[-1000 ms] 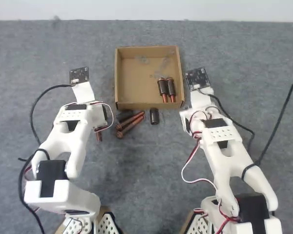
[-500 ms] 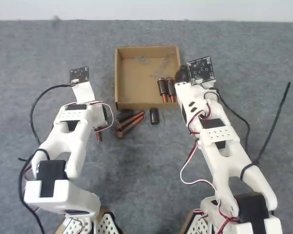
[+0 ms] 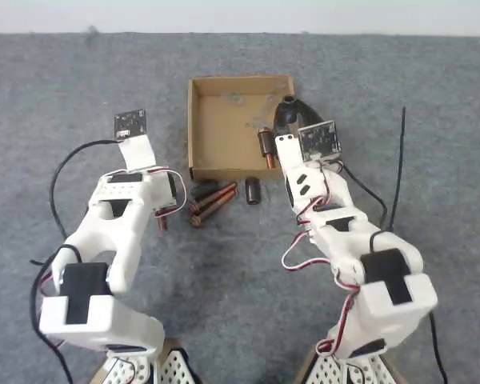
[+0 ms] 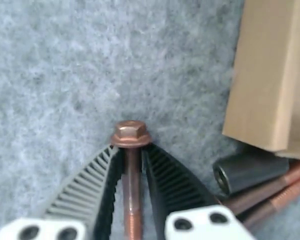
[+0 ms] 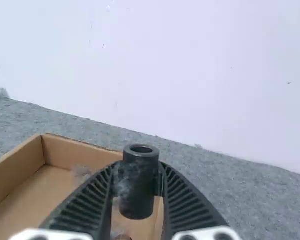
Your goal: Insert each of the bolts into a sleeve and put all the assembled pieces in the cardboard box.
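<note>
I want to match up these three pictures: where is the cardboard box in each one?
High view: the cardboard box sits in the upper middle.
Left wrist view: its outer wall stands by the loose sleeve, past the left end effector gripping a bolt.
Right wrist view: its open inside lies beneath the right end effector gripping the held sleeve.
Shared landmark: the grey mat.

Your table has a grey felt-like cover. On it the cardboard box lies toward 12 o'clock. Just at its 6 o'clock lie two bolts, and beside them one loose sleeve.
</note>
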You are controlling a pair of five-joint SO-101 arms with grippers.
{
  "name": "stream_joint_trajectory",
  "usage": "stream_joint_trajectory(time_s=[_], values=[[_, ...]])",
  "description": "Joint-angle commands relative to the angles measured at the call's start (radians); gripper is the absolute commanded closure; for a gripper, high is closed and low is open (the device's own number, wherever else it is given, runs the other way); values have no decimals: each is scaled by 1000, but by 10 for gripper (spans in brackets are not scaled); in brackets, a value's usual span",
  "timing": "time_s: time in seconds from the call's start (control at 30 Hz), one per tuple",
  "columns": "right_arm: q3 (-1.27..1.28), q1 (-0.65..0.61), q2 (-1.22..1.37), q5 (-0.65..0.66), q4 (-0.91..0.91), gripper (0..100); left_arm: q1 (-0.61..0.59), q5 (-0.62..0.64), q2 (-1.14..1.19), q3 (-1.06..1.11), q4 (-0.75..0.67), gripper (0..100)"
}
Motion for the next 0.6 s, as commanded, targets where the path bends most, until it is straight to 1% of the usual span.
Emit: stream_joint_trajectory(time_s=[0.0, 0.33, 0.57], values=[[21, -8, -1, 18, -110, 992, -6, -8, -64, -10, -28, 990], [339, -139, 4, 23, -418, 992, -6, -8, -64, -10, -28, 990], [522, -154, -4, 20, -615, 992, -6, -8, -64, -10, -28, 990]])
